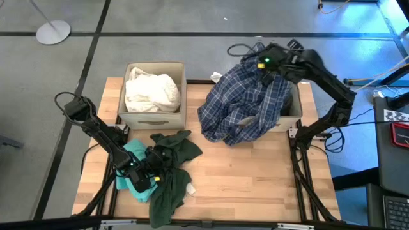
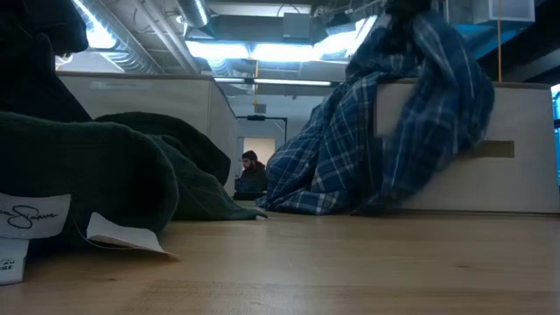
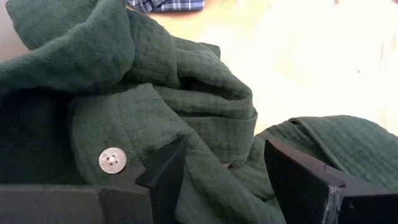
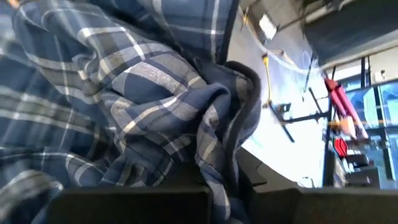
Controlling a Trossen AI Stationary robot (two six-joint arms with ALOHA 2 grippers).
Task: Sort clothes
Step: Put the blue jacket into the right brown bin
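Note:
My right gripper (image 1: 263,64) is raised above the right beige box (image 1: 295,110) and is shut on the blue plaid shirt (image 1: 246,105). The shirt drapes over that box, and its lower part lies on the table (image 2: 306,197). My left gripper (image 3: 224,180) is open and sits low over the dark green garment (image 1: 172,169) near the table's front left. A raised fold of that garment (image 3: 205,118) runs between its fingers. A teal garment (image 1: 131,167) lies under and beside the green one. White clothes (image 1: 152,91) fill the left beige box (image 1: 153,118). My left gripper slants down into the dark green garment, one finger (image 3: 163,177) beside a button and the other finger (image 3: 298,180) across the fold. I cannot tell whether the pads touch the cloth. My right gripper pinches a thin bit of the plaid shirt (image 4: 217,143) between its two fingers. The shirt hangs below the gripper over the box's front wall, slack, with its lower end on the table.
Bare wood (image 1: 255,185) lies at the table's front middle and right. Cables (image 1: 239,48) run behind the far edge. White labels (image 2: 26,219) on the green garment lie close to the low camera. A person (image 2: 252,171) sits far off in the room.

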